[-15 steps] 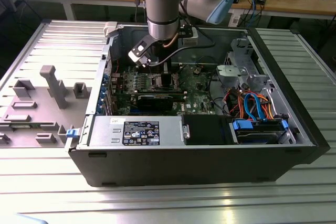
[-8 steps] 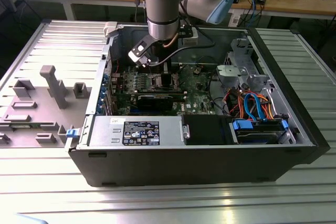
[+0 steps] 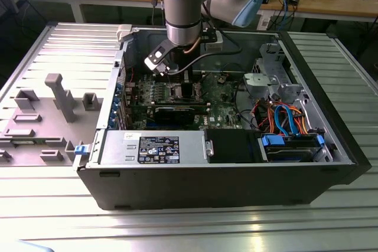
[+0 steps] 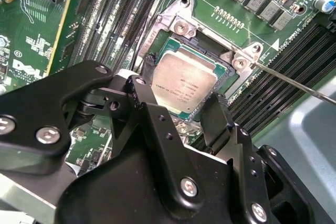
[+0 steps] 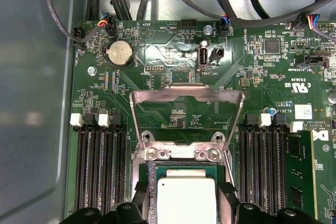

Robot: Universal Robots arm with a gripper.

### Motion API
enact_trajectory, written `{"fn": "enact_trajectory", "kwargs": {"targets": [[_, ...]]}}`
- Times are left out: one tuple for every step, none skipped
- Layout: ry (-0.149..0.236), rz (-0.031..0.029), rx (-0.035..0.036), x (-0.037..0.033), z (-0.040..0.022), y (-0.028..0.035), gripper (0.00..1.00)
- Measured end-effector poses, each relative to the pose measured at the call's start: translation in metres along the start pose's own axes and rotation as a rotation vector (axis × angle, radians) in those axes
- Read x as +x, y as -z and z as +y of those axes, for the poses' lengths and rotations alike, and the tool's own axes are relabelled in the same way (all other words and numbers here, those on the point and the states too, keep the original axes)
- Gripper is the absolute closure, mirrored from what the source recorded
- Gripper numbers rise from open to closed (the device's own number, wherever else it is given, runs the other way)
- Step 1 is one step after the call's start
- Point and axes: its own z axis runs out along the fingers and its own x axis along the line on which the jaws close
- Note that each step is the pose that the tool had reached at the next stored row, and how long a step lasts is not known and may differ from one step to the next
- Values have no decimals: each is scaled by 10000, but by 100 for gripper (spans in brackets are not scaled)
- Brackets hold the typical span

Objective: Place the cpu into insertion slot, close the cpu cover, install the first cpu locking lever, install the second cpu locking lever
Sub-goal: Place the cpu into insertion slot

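- The gripper (image 4: pixel 181 92) is seen low over the green motherboard (image 5: pixel 157 51) inside the open computer case (image 3: pixel 224 181), closed down to about the width of the chip.
- The cpu (image 4: pixel 184 85) is held between the black fingers (image 4: pixel 216 116), which are set against two opposite edges. Its silver top is turned upward.
- The cpu is placed within the rim of the insertion slot (image 5: pixel 151 182), between the two banks of long black memory slots (image 5: pixel 100 166). Whether it is fully seated or just above the contacts cannot be told.
- The cpu cover (image 5: pixel 186 94) is seen raised on its hinge just beyond the slot, so the opening is not obstructed.
- A thin metal lever (image 4: pixel 294 81) is seen swung out to one side of the slot.
- The step in hand is judged to be the placing of the chip. It is best done with the chip held level and square to the rim, so that all four edges go in together.
- No downward force should be applied, since the contacts beneath are judged easily bent.
- Sideways drag should be avoided, so that the chip is not shifted in its seat.
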Motion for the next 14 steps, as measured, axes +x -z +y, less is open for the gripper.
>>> {"fn": "enact_trajectory", "kwargs": {"targets": [[-11,9,0,2,1,-2,38],[-26,15,-2,4,2,-4,38],[-61,17,-2,9,2,-5,38],[-92,17,-2,14,2,-6,38],[-104,17,-2,15,2,-6,38],[-107,23,-2,17,2,-6,38],[-109,31,-3,17,2,-6,38],[-111,41,-3,18,2,-8,38],[-114,62,-2,18,1,-9,38],[-114,72,-2,18,1,-10,38],[-114,80,-5,18,2,-12,38],[-114,78,-4,18,2,-12,37],[-114,78,-4,18,2,-12,37],[-114,78,-4,18,2,-12,31]]}}
